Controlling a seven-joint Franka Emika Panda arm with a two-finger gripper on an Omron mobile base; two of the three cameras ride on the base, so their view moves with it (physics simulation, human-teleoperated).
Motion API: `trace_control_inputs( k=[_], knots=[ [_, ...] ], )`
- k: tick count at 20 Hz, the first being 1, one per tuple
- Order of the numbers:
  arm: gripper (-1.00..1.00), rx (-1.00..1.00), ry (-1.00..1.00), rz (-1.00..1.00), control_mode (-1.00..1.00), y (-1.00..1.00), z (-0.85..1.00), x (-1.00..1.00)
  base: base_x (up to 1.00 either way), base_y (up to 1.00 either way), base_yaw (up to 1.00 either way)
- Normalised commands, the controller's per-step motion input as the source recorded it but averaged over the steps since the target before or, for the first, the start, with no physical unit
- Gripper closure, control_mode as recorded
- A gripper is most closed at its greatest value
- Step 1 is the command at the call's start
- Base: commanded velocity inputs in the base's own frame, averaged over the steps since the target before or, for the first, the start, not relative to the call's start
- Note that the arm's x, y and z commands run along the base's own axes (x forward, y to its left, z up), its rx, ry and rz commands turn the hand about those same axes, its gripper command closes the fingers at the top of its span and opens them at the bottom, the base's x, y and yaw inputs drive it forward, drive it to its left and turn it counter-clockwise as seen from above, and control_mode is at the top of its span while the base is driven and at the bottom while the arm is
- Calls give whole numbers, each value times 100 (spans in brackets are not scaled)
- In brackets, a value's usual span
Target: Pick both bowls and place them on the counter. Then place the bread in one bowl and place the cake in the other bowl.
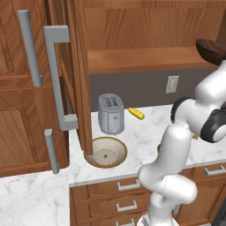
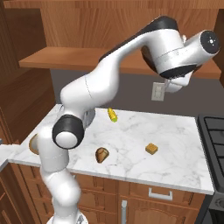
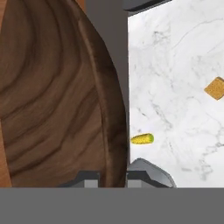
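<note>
Beige bowl [image 1: 105, 152] is already sitting on the counter [image 1: 145, 132] near the toaster [image 1: 110, 113], so that's one down. The gripper [image 3: 113, 177] is up at the shelf [image 2: 57, 59], pinching the rim of the dark wooden bowl [image 3: 52, 92], so that one's not on the counter yet. Bread [image 2: 102, 155] and cake [image 2: 151, 148] are both lying loose on the marble, well apart. I'd say roughly a third done.

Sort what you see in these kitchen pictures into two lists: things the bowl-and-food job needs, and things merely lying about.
Job: beige bowl, on the counter; dark wood bowl at the gripper; bread; cake.

Lying about: toaster; yellow cylinder; wall socket.
</note>
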Motion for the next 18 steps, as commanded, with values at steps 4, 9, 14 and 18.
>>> trace_control_inputs(
  k=[4, 9, 14, 18],
  knots=[
    [100, 3, 0, 0, -100, 30, 1, -76, 0, 0, 0],
    [100, 0, 0, 0, -100, 32, 0, -77, 0, 0, 0],
    [100, 0, 0, 1, -100, 36, 0, -70, 0, 0, 0],
    [100, 0, 0, 3, -100, 32, -2, -64, 0, 0, 0]
  ],
)
